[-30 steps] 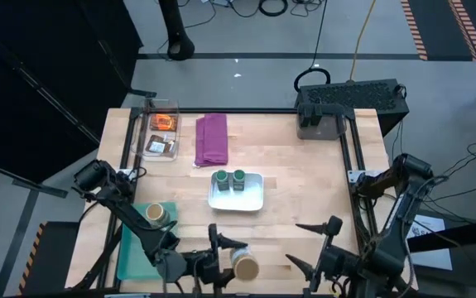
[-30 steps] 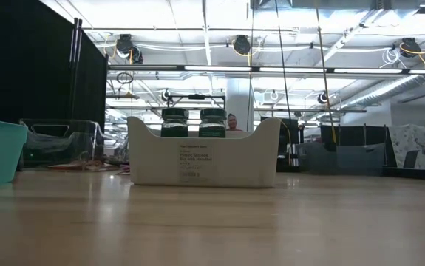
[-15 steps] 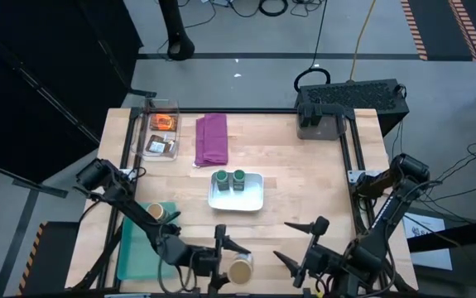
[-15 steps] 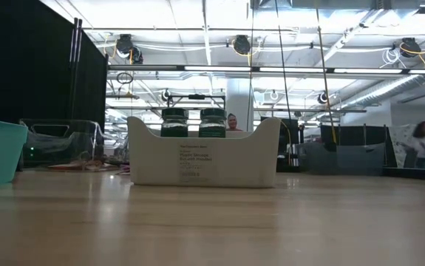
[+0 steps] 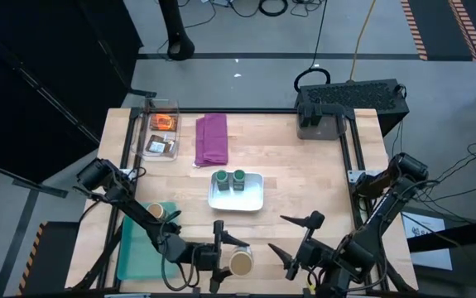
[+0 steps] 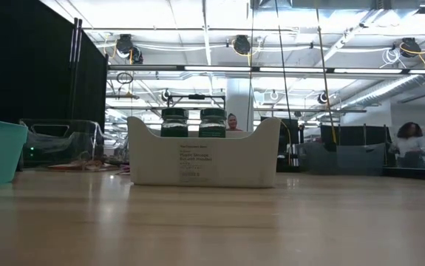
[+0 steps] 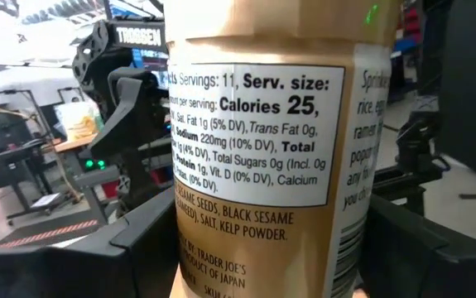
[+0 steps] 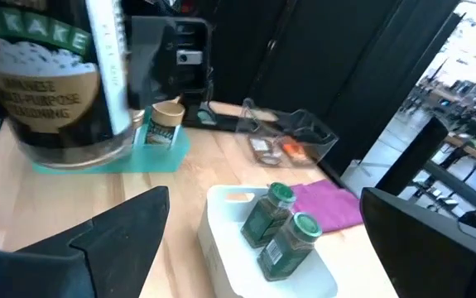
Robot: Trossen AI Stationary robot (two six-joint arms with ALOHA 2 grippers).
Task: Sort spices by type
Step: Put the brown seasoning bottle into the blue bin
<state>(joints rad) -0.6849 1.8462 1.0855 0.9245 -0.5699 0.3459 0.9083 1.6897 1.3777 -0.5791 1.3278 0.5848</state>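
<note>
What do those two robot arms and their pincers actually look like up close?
Both arms are dark, nearly black, built of slim jointed segments with chunky round joints. The left gripper and right gripper each end in two thin, pointed black fingers. White "TROSSEN" lettering marks one arm in the left wrist view, where small green lights also glow.

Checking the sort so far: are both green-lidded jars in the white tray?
Yes, the high view shows the two green-lidded jars standing side by side inside the white tray.
</note>
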